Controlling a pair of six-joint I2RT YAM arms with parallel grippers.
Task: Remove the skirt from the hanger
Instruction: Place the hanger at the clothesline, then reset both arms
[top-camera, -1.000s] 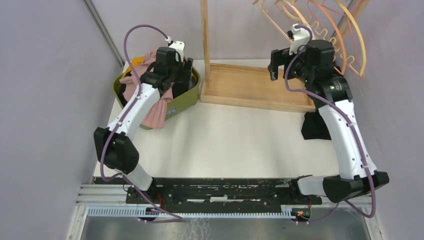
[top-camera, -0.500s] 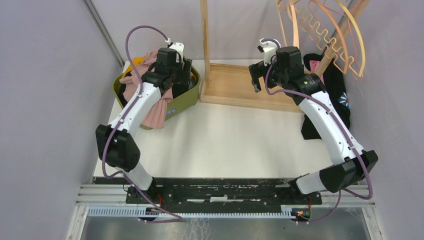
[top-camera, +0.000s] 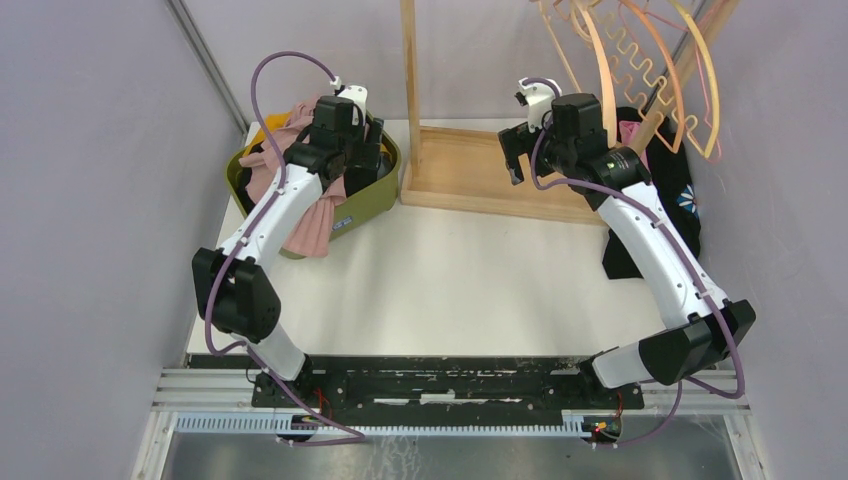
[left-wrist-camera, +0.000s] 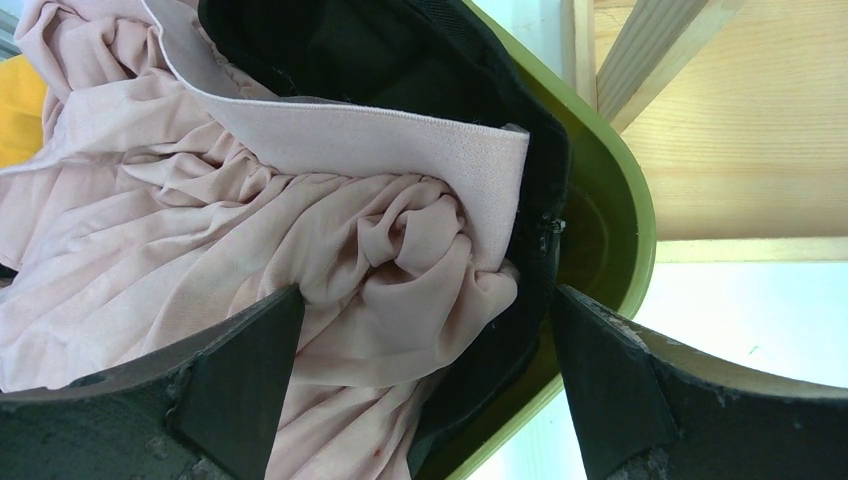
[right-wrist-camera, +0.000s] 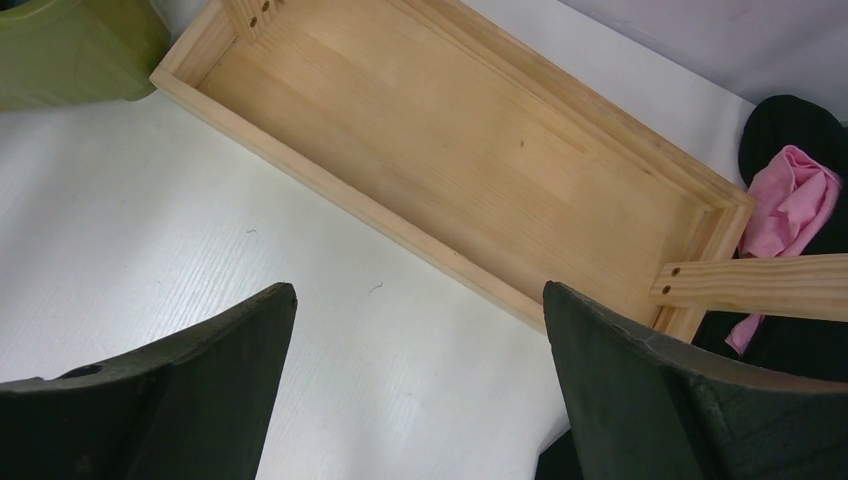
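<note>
So the left end effector (left-wrist-camera: 422, 310) is spread as wide as it goes, holding nothing, hanging right over the pink skirt (left-wrist-camera: 200, 250). From its wrist view I can't tell if the fingertips are brushing the folds or just clear of them. The skirt is bunched in a green bin (left-wrist-camera: 625, 230) at about 10 o'clock on the worktop (right-wrist-camera: 150, 220), with part of it spilling over the bin's near rim, and I see no hanger on it at all. My read is that it's thin, light, floppy stuff that will slide and bunch rather than hold any shape, so a pinch on loose pleats would probably just drag a fold. The flat elastic waistband (left-wrist-camera: 380, 135) at 12 o'clock from the fingers looks like the firmest place to grab. The right end effector (right-wrist-camera: 420, 300) is released too, wide open and empty, hovering over the near edge of a shallow wooden tray (right-wrist-camera: 460, 150) at 12 o'clock on the worktop. A bunch of bare wooden hangers (top-camera: 640, 60) hangs up at 1 o'clock. A black garment (top-camera: 630, 255) with a bit of bright pink cloth (right-wrist-camera: 795, 200) on it sits at 3 o'clock, draped off the worktop's right edge.
</note>
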